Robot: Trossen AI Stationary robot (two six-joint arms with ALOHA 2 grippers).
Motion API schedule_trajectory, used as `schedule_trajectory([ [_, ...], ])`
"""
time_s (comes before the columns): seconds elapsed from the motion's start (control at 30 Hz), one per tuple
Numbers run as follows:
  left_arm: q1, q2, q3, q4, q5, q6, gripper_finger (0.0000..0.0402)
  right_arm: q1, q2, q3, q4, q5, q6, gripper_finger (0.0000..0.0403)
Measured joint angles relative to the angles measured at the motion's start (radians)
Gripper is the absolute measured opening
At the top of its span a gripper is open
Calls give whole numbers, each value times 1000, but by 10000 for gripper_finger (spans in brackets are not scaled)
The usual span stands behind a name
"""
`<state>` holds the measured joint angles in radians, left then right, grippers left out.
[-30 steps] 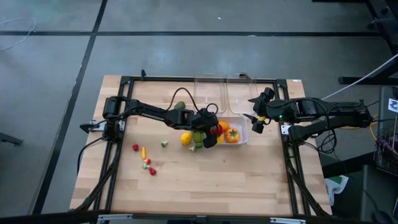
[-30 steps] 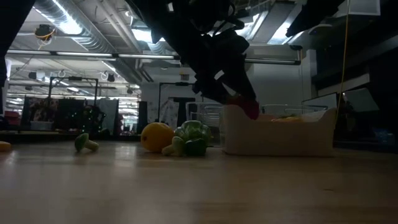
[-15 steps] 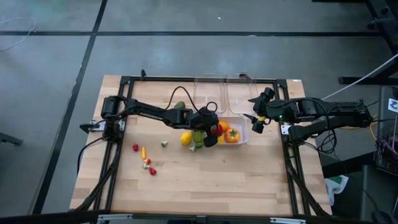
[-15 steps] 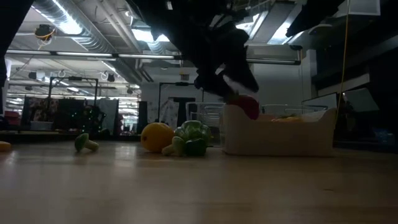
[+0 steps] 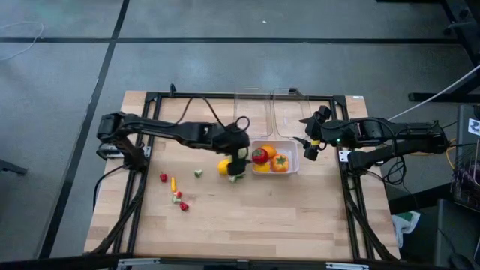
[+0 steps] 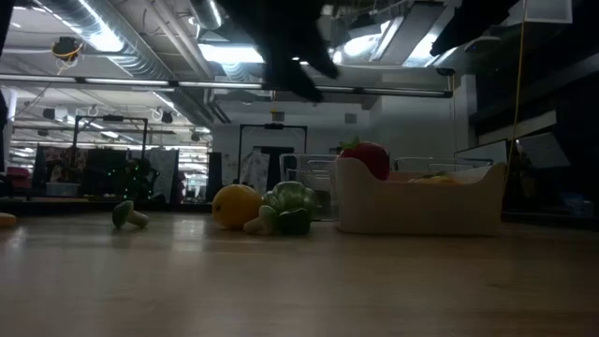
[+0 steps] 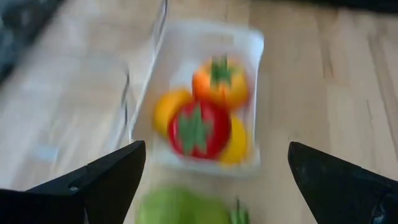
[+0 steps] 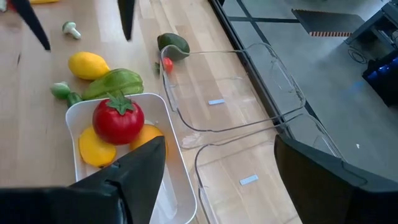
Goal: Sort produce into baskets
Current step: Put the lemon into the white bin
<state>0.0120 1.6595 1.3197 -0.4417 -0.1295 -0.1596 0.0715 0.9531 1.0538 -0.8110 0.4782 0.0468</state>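
Withdrawn from the whitish tub [image 5: 294, 166] since a second ago, the left gripper [image 5: 238, 147] now sits left of it in the high view's centre, fingers apart and empty. Its release explains the red tomato [image 5: 259, 156] resting atop the other pieces in that tub, beside an orange pepper [image 5: 280, 162] and yellow pieces.

Unsorted produce remains on the surface [image 5: 247, 217]: a yellow lemon [image 5: 224, 166] and green ribbed piece [image 6: 288, 208] just left of the tub, small bits [image 5: 178, 198] at lower left, and a dark green avocado [image 8: 173, 43].

Both clear tubs [image 5: 274, 112], at upper centre, appear empty.

The right gripper [image 5: 309, 145] waits right of the whitish tub, fingers apart, holding nothing.
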Motion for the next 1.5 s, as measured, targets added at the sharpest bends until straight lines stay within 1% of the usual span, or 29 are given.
schedule_trajectory([
  [0.1, -6, -32, 0, -151, -1, -71, 390, 0, 0, 0, 1, 0, 0, 298],
  [0.23, -17, -36, 0, -335, -2, -132, 390, 0, 0, 0, 0, 0, 0, 298],
  [0.37, -36, -19, 0, -455, -2, -176, 390, 0, 0, 0, 1, 0, 0, 298],
  [0.43, -45, -3, 0, -473, -2, -179, 390, 0, 0, 0, 0, 0, 0, 298],
  [0.7, -51, 90, -4, -452, -6, -200, 390, 0, 0, 0, 0, 0, 0, 298],
  [0.87, -41, 144, -60, -394, -8, -245, 390, 0, 0, 0, 1, 0, 0, 298],
  [1.07, -18, 153, -145, -263, -10, -285, 390, 0, 0, 0, 1, 0, 0, 298],
  [1.3, 1, 153, -203, -197, -42, -298, 390, 0, 0, 0, 1, 0, 0, 298],
  [1.4, 3, 153, -216, -164, -43, -298, 390, 0, 0, 0, 1, 0, 0, 298],
  [1.5, 3, 154, -219, -165, -52, -297, 390, 0, 0, 0, 1, 0, 0, 298],
])
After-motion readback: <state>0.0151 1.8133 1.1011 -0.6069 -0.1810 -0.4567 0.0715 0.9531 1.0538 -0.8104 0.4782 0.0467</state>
